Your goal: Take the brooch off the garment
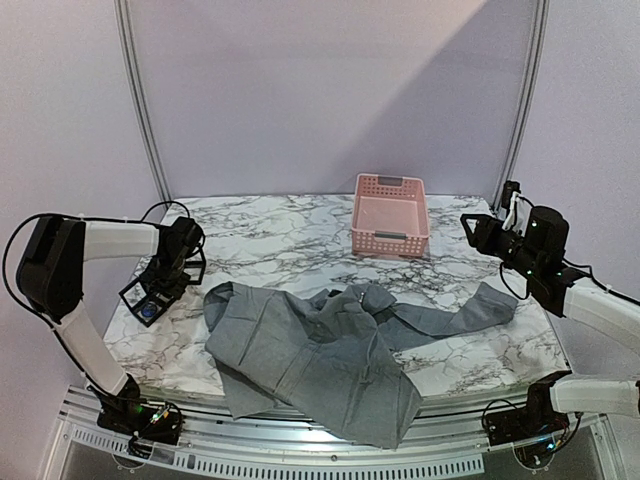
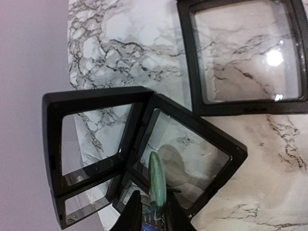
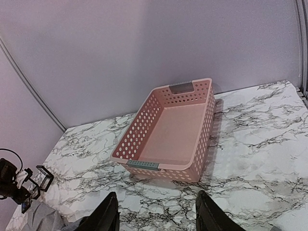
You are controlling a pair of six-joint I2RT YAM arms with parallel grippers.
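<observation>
— What is the left pincer (image 2: 153, 211) doing over there?

— It points down at the far left side of the marble table (image 1: 270, 240). Right at its tips is the brooch (image 2: 157, 180), a slim, pale green piece whose length runs straight out from the pincer. The black fingers (image 2: 132, 214) sit close on either side of it, but I cannot tell whether they pinch it or merely flank it.

— And under it?

— The clear pane of a black-framed display box (image 2: 197, 144). A second box (image 2: 91, 144) of the same kind touches it on one side, and a third (image 2: 245, 53) lies a little apart on the marble. The brooch throws a soft shadow on the pane, but I cannot say whether it rests there.

— So it is off the garment?

— Yes. The grey garment (image 1: 310, 360) lies crumpled in the near middle of the table. Part of it hangs over the near edge and one long limb stretches out to the right. Its left edge comes near the boxes, but it is apart from the brooch.

— The other arm?

— The right pincer (image 3: 159, 216) hovers high at the right side, jaws apart, holding nothing. It faces the pink basket (image 3: 204, 130), which stands at the back of the table beyond the garment.
</observation>
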